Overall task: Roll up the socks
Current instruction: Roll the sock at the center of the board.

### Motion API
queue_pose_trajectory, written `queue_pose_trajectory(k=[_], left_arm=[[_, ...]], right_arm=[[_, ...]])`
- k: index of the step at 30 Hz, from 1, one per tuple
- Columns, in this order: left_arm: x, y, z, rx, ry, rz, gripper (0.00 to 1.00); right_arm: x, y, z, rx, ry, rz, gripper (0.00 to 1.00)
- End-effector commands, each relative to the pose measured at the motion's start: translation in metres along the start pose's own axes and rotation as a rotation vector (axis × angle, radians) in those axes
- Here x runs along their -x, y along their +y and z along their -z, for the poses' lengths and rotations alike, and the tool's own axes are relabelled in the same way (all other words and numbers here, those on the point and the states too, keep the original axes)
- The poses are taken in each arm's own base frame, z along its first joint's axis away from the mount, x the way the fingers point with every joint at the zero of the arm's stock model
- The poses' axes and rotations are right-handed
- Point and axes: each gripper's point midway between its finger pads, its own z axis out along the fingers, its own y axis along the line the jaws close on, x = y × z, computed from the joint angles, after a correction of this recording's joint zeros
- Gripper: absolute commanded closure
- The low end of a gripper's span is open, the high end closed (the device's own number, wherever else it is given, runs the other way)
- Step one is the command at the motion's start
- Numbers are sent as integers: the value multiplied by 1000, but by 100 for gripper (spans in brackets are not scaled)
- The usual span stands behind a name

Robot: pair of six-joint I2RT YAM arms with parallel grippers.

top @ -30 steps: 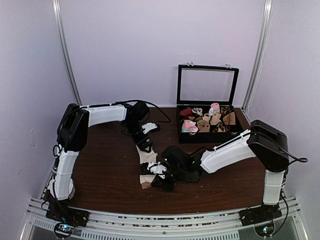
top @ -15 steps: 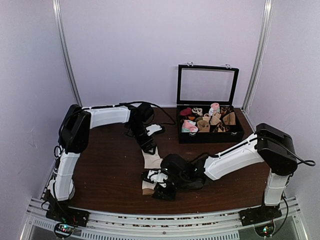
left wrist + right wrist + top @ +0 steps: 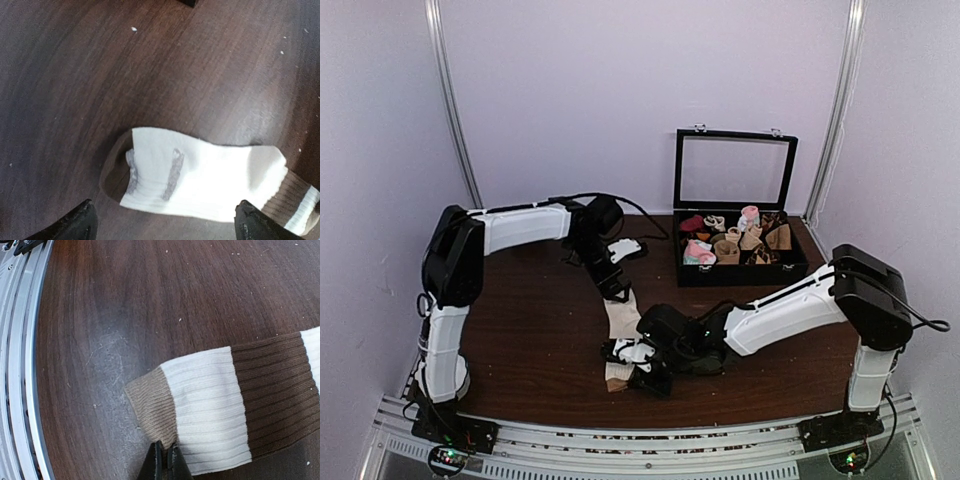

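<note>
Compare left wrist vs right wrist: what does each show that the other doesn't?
Left wrist only: the sock end with its open mouth and grey marks, and the left fingers spread wide, one at each bottom corner.
Right wrist only: the sock's tan tip, the metal rail along the edge, and the right fingers shut at the sock's near edge. Whether they pinch fabric is unclear.
Both: white-and-brown striped sock lying flat on the dark wooden tabletop.

No readable text, labels or numbers anywhere.
</note>
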Motion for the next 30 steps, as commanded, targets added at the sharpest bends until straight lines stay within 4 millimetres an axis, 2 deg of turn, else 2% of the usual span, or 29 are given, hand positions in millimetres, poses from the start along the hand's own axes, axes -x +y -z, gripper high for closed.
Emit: queue_pose_trajectory(k=[1, 4, 8, 11, 15, 19, 22, 30], left_arm=[[-7, -7, 62, 50, -79, -75, 2], [-36, -27, 79, 37, -100, -110, 2], [-69, -67, 90, -43, -161, -154, 2], [-85, -102, 85, -152, -209, -187, 5], [-92, -134, 69, -202, -229, -260, 7], [-92, -143, 43, -188, -181, -307, 14], [-86, -146, 30, -169, -166, -338, 17], [-78, -149, 14, -83, -152, -455, 24]], right_arm=[[-8, 1, -3, 22, 44, -117, 100], [0, -5, -1, 48, 24, -283, 100], [-6, -15, -10, 130, 38, -542, 100], [-8, -24, -13, 196, -4, -703, 100], [-4, -35, -12, 262, -45, -837, 100], [1, -42, -11, 325, -73, -932, 100], [-2, -42, -11, 321, -45, -936, 100], [-3, -40, -9, 321, -16, -937, 100]])
